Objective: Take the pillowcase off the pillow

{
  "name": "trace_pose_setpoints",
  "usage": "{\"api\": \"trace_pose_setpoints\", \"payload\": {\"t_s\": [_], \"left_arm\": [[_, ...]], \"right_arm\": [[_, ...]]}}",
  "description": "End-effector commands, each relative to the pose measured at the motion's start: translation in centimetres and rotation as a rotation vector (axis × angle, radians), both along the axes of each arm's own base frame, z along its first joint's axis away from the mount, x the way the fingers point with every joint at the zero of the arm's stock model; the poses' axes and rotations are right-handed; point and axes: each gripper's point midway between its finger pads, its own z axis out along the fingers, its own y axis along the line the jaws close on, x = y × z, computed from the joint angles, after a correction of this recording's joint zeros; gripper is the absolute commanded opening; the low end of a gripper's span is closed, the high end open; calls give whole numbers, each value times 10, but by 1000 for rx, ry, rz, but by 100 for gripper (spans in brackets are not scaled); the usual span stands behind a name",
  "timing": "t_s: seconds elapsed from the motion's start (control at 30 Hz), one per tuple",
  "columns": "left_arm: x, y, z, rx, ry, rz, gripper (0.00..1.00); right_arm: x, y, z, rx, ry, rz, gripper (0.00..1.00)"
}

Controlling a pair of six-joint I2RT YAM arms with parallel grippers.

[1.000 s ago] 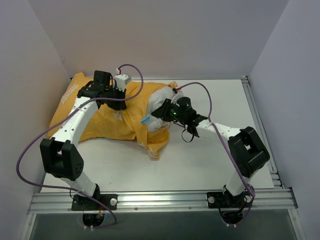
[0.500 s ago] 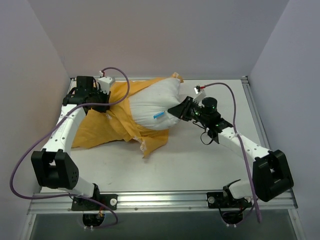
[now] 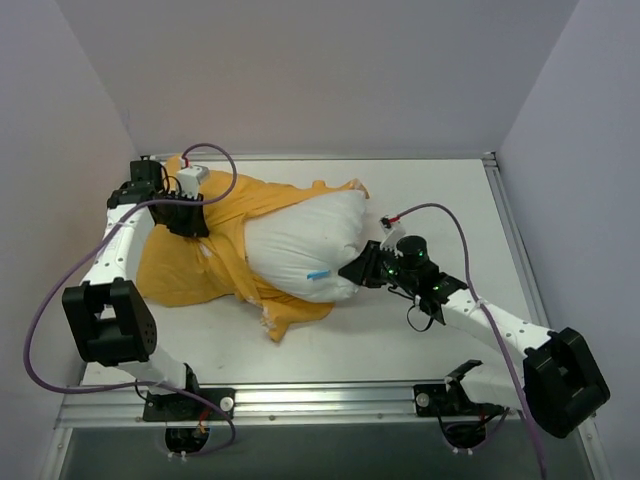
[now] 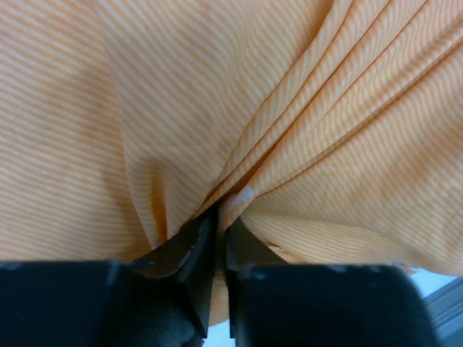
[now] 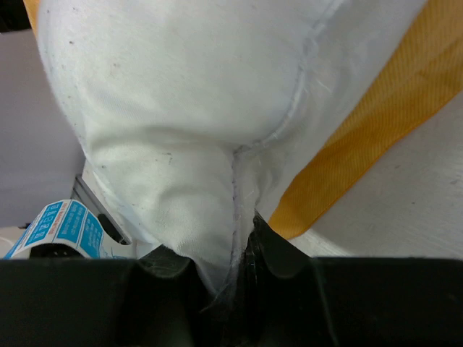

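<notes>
Overhead, the stripping step is under way: the pillow (image 3: pixel 300 240) is lying on the table (image 3: pixel 450 205), bare at its 3 o'clock end, while the pillowcase (image 3: pixel 195 265) is wrapping its 9 o'clock end. The left gripper (image 3: pixel 193 222) is gripping the cover at 10 o'clock. The right gripper (image 3: pixel 354 272) is meeting the pillow's corner at 4 o'clock, near the blue tag (image 3: pixel 320 273).

At the left wrist, the jaws are pinching tight on a gathered orange fold, with pleats fanning toward 1 o'clock.

At the right wrist, the jaws are clamping the white seamed corner.

Next, I judge, the arms need to pull apart, the left toward 9 o'clock, with neither grip slipping, until the cover comes free.
</notes>
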Motion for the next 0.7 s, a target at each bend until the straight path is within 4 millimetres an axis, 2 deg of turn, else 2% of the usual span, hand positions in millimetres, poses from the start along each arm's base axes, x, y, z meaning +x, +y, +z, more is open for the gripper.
{"api": "trace_pose_setpoints", "payload": {"t_s": [0.0, 0.03, 0.07, 0.1, 0.13, 0.17, 0.2, 0.27, 0.3, 0.33, 0.37, 0.4, 0.43, 0.47, 0.5, 0.53, 0.57, 0.6, 0.63, 0.67], "left_arm": [[-4, 32, 17, 185, -101, -43, 23], [-12, 14, 27, 156, -105, -102, 44], [-14, -1, 33, 137, -112, -146, 44], [-18, -10, 39, 139, -115, -180, 63], [-21, -30, 48, 87, -126, -242, 70], [-25, -55, 70, 34, -157, -317, 76], [-27, -65, 83, 7, -176, -350, 86], [-30, -92, 108, -52, -209, -415, 89], [-24, -103, 135, -65, -283, -435, 91], [-19, -113, 142, -67, -300, -445, 92], [-19, -140, 151, -73, -328, -485, 92], [-11, -149, 165, -33, -378, -481, 92], [-2, -166, 153, -12, -355, -500, 91], [-6, -197, 150, -6, -356, -550, 91], [-2, -211, 144, 10, -350, -560, 91], [14, -226, 125, 47, -321, -558, 90], [10, -248, 113, 57, -293, -598, 89], [12, -260, 103, 67, -273, -613, 88], [23, -276, 87, 76, -249, -630, 88], [22, -284, 76, 82, -220, -649, 86]], "right_arm": [[-19, -5, -46, -178, 58, 9, 0], [-22, -1, -58, -182, 93, 40, 0], [-24, -1, -63, -188, 110, 51, 0], [-25, 0, -68, -193, 118, 59, 0], [-26, -1, -75, -213, 124, 72, 0], [-27, -3, -79, -229, 133, 75, 0], [-28, -4, -81, -241, 134, 82, 0], [-31, -6, -90, -276, 145, 108, 0], [-33, -4, -91, -273, 153, 127, 0], [-35, -4, -98, -285, 172, 139, 0], [-38, -4, -102, -297, 180, 157, 0], [-40, -5, -108, -313, 200, 170, 0], [-42, -6, -112, -327, 208, 179, 0], [-45, -9, -117, -354, 216, 196, 0], [-47, -11, -124, -373, 232, 200, 0], [-49, -12, -126, -381, 239, 206, 0], [-51, -13, -128, -386, 243, 208, 0], [-51, -14, -130, -389, 246, 208, 0], [-52, -14, -131, -387, 250, 207, 0], [-54, -15, -132, -386, 254, 205, 0]]}}
